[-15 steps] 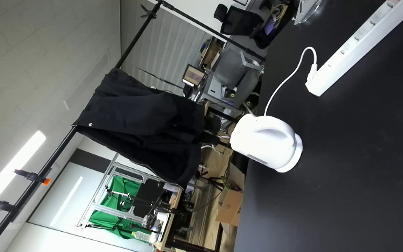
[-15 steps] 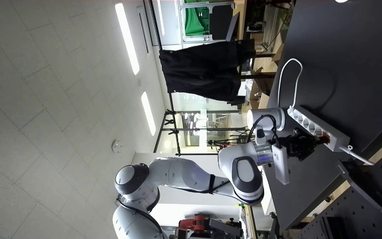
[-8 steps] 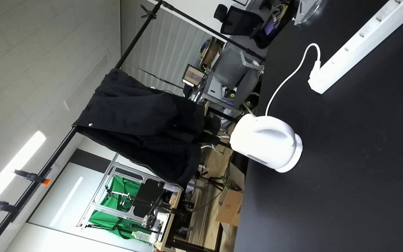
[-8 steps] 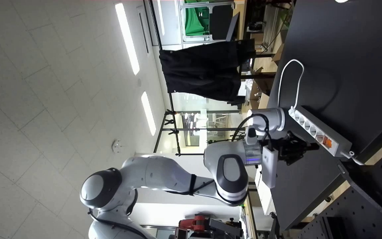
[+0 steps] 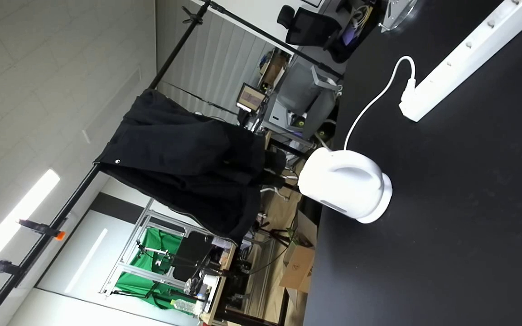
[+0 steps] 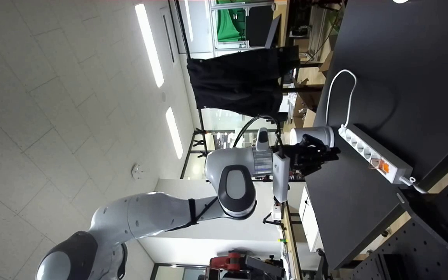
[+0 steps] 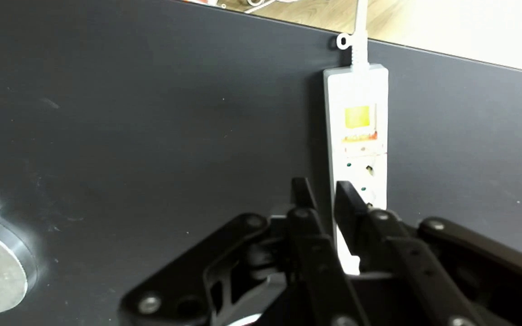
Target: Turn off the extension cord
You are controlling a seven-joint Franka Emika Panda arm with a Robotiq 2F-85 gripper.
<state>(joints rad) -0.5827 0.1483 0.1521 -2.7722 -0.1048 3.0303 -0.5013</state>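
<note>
Right of center in the wrist view, strip (image 7: 360, 154) lies lengthwise on the table (image 7: 152, 99), the end with the switch (image 7: 357, 117) toward the top of frame. Claw (image 7: 322, 183) parted by a narrow gap, nothing held; in an exterior view it hangs well apart from the strip (image 6: 375, 149). Switch shows bright orange-yellow, but I cannot tell on from off. Step in hand, my judgement: confirm its state before any contact. Should it prove on, I'd bring the claw together, center over the off side and press straight down, since a sideways push could skid the strip.

Labels, signs, numbers — none legible
</note>
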